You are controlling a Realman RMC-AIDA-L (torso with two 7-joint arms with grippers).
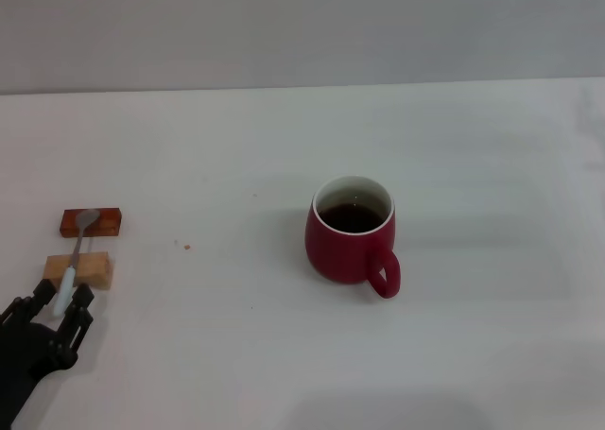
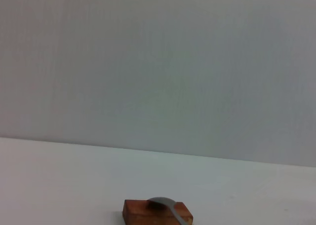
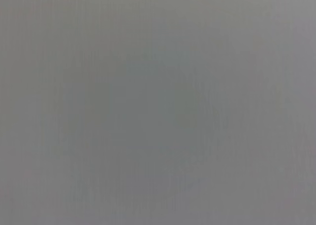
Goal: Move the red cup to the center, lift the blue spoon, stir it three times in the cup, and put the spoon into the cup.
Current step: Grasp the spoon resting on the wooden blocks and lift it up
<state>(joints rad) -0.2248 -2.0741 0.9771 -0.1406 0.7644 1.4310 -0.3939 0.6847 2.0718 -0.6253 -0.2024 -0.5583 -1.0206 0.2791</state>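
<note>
The thin grey-bowled, pale-handled blue spoon (image 1: 76,251) bridges two small wooden blocks (image 1: 91,222), keeping its handle graspable; the left gripper (image 1: 60,298), fingers apart, straddles its tip

The cup (image 1: 351,242) is dark red outside, white inside, holding dark brown liquid. The spoon (image 1: 75,257) has a grey bowl and pale blue-white handle. One block (image 1: 92,222) is reddish-brown, the other block (image 1: 81,270) light tan. The bench (image 1: 473,165) is plain white; the left claw (image 1: 62,307) black.

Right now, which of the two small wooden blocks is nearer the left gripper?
The pale wooden block under the spoon's handle, just beyond the left gripper; the reddish-brown block lies farther off.
</note>
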